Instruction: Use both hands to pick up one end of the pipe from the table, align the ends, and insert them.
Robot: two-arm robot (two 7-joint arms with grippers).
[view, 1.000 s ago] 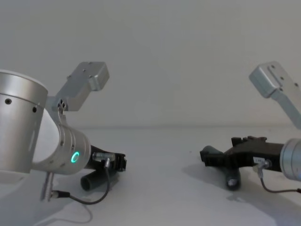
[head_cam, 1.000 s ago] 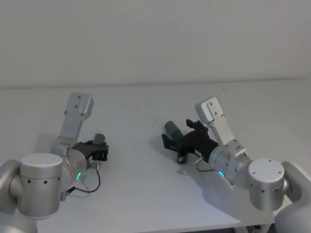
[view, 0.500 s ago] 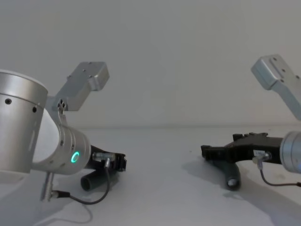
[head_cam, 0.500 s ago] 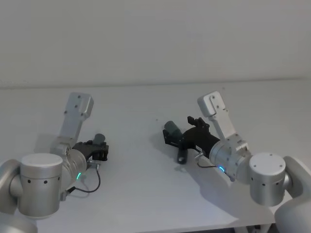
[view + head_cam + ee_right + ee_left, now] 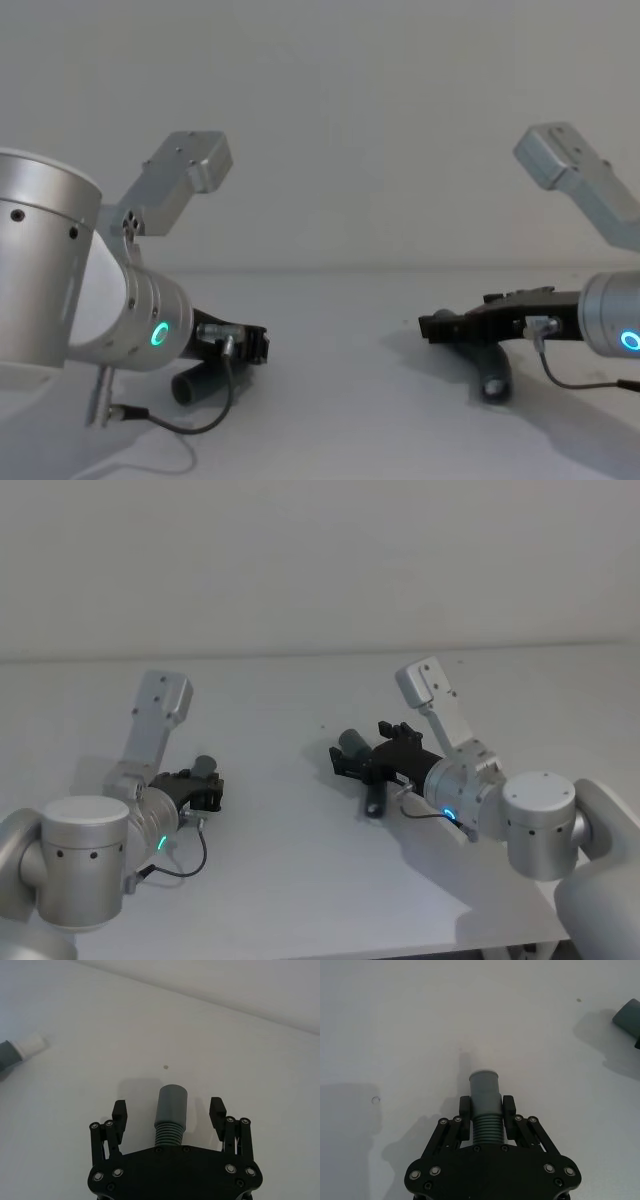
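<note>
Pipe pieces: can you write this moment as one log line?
left gripper: fingers shut on left pipe piece | right gripper: fingers open around right pipe piece | pieces apart, not joined

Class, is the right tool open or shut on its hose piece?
Open: the right tool has its fingers either side of the hose piece, a gap showing on each side.

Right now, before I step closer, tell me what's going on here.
The robot is handling two short ribbed hose pieces on the white table. The left gripper is shut on the left hose piece, whose smooth cuff sticks out past the jaws. The right gripper is open, straddling the right hose piece with a gap on each side. The pieces sit well apart, low at the table, not yet aligned or joined.
</note>
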